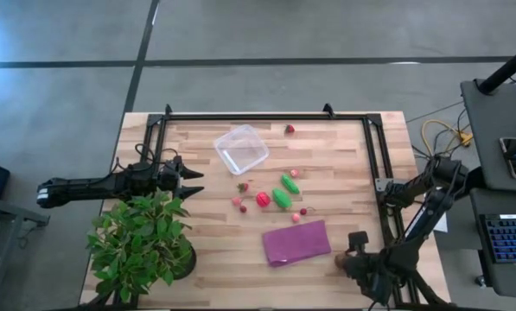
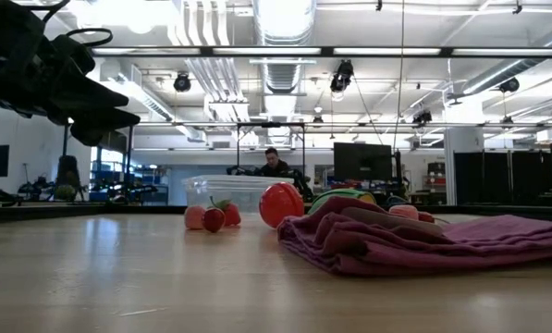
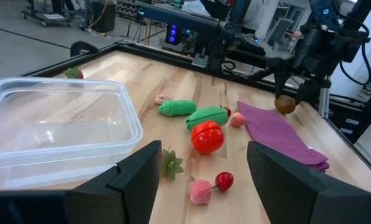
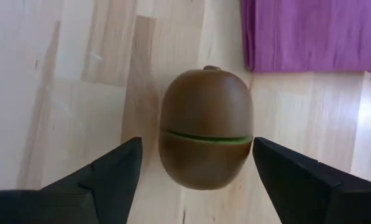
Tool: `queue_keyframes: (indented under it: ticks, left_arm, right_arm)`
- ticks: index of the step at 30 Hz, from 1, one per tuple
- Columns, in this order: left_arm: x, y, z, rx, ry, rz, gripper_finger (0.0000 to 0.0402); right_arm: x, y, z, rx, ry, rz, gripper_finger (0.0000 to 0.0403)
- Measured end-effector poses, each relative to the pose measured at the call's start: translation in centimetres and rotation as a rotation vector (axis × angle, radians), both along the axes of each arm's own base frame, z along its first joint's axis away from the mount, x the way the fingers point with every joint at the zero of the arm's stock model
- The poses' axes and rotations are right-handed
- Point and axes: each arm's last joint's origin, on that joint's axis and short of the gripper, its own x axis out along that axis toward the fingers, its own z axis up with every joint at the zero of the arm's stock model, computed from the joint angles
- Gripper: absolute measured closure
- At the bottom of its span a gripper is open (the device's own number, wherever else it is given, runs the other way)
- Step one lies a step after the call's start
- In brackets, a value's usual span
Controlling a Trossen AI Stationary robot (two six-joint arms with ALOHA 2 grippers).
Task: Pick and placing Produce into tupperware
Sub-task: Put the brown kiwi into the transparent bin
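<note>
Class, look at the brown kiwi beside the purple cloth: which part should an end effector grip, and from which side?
Grip the kiwi across its narrower middle, by the green seam, coming from above. It lies lengthwise on the table, and the right end effector's open fingers straddle its two rounded flanks. The purple cloth lies off one end.

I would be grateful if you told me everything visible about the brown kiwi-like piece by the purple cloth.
The brown kiwi is an egg-shaped toy with a smooth, plastic-looking skin, a small stem nub at one end and a thin green seam around its middle. It sits between the open fingers of the right claw, beside the purple cloth; whether they touch it is unclear.
</note>
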Motion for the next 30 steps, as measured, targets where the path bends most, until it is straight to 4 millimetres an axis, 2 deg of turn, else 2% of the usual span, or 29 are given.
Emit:
queue_keyframes:
  ticks: [13, 23, 30]
  left_arm:
    - [0.0, 0.0, 0.0, 0.000, -0.001, 0.000, 0.0178]
    - [0.0, 0.0, 0.0, 0.000, -0.001, 0.000, 0.0178]
    - [0.0, 0.0, 0.0, 0.000, 0.000, 0.000, 0.0178]
  right_arm:
    - [1.2, -0.1, -1.8, -0.039, 0.017, -0.076, 0.0122]
    - [1.6, -0.3, -1.5, -0.019, 0.016, -0.116, 0.0150]
    - [1.6, -0.3, -1.5, 0.005, 0.009, -0.184, 0.0147]
